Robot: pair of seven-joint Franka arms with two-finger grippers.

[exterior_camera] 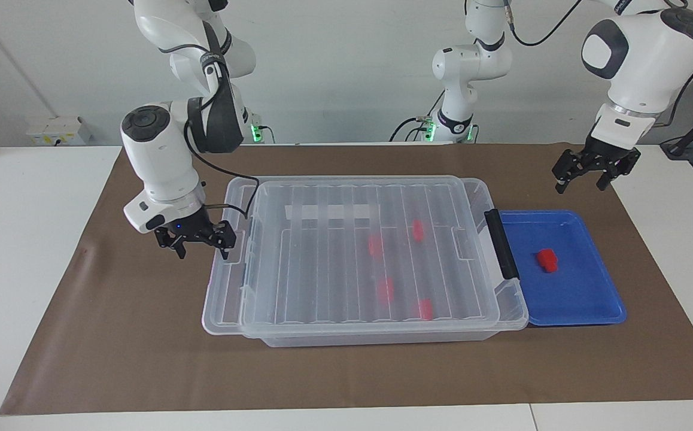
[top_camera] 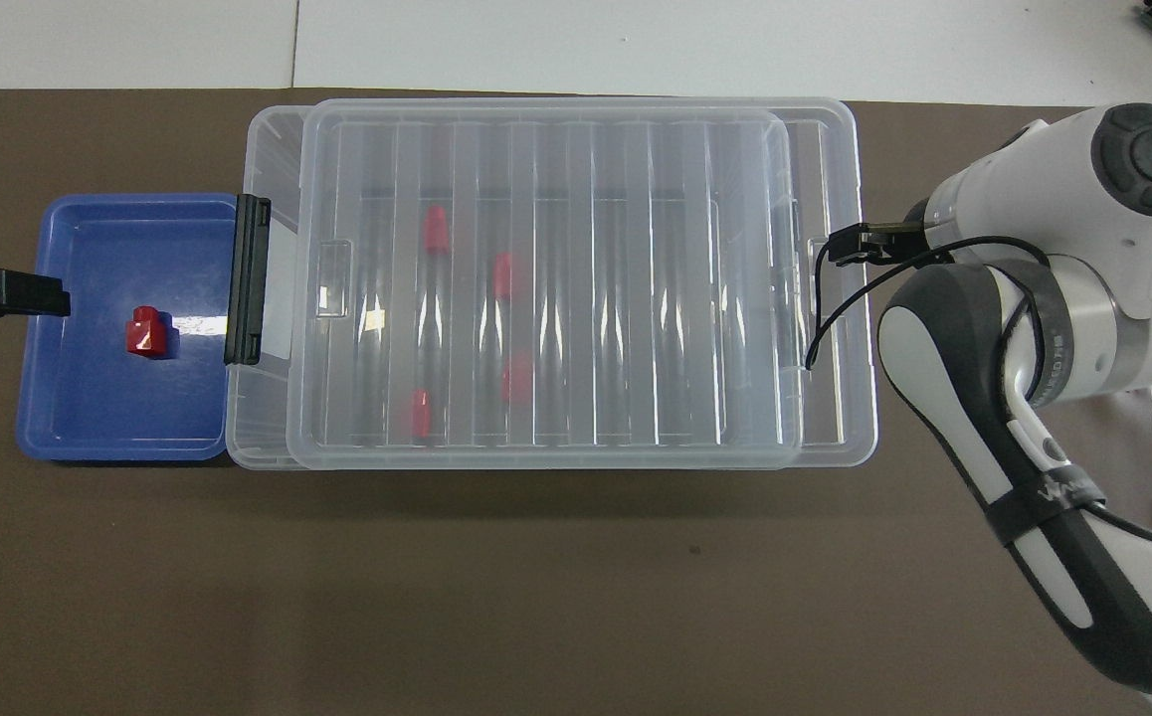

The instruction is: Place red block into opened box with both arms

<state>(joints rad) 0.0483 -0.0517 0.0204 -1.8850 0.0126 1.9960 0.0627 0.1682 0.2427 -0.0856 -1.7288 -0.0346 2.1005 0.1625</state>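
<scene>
One red block [exterior_camera: 547,260] [top_camera: 148,332] lies in the blue tray [exterior_camera: 586,305] [top_camera: 89,418]. Beside the tray stands the clear box [exterior_camera: 382,340] [top_camera: 273,398], with several more red blocks [exterior_camera: 385,289] inside. Its ribbed lid [exterior_camera: 322,263] [top_camera: 586,298] rests on it, shifted toward the right arm's end, so a strip is uncovered by the black handle [exterior_camera: 500,243] [top_camera: 247,278]. My right gripper [exterior_camera: 194,239] is open, with one finger against the lid's overhanging end. In the overhead view it shows beside its own arm. My left gripper [exterior_camera: 589,170] [top_camera: 49,295] hangs open over the tray's outer edge.
A brown mat [exterior_camera: 143,359] [top_camera: 536,597] covers the table under everything. A third arm's base [exterior_camera: 457,120] stands at the robots' edge of the table. White table [exterior_camera: 23,269] borders the mat on both ends.
</scene>
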